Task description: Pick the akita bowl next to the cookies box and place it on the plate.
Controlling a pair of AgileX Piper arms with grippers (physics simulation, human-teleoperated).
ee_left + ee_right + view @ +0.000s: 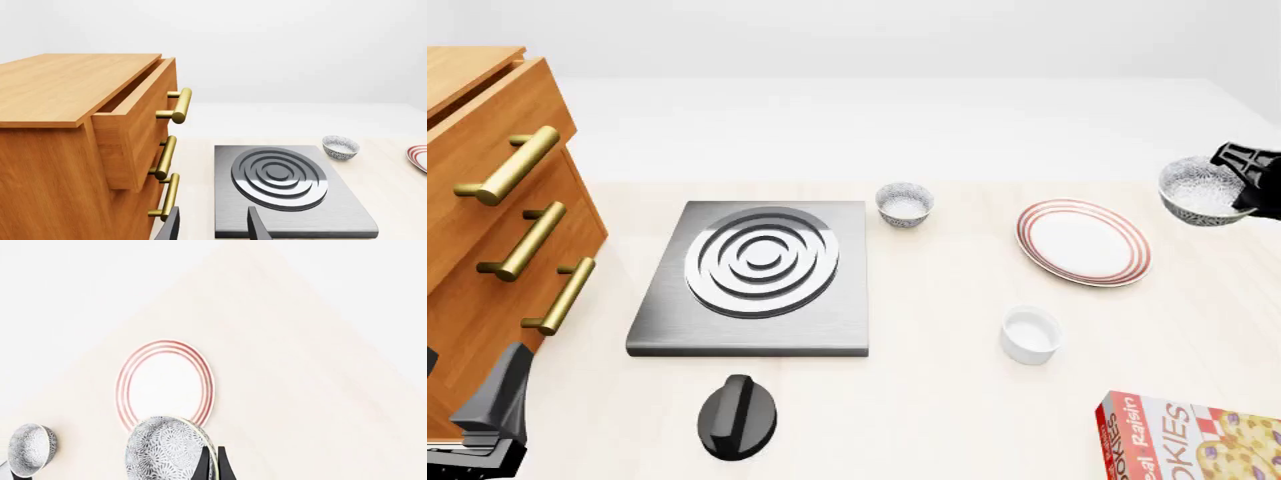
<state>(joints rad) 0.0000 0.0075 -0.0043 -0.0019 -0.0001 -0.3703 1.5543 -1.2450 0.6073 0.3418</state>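
A speckled akita bowl (1201, 192) hangs in the air at the far right, just right of the plate (1084, 242). My right gripper (1254, 180) is shut on its rim. In the right wrist view the akita bowl (163, 450) is tilted on edge, and the fingers of the right gripper (212, 467) pinch its rim, with the plate (167, 385) beyond it. The cookies box (1194, 440) lies at the front right corner. My left gripper (213, 227) stands open and empty near the stove's front edge, low by the cabinet at the left gripper (494, 415).
A second speckled bowl (904, 204) sits by the stove's back right corner. A plain white cup (1030, 334) stands in front of the plate. A black knob (737, 415) lies before the stove. A wooden drawer cabinet (494, 230) with brass handles fills the left; its top drawer (133, 125) is slightly pulled out.
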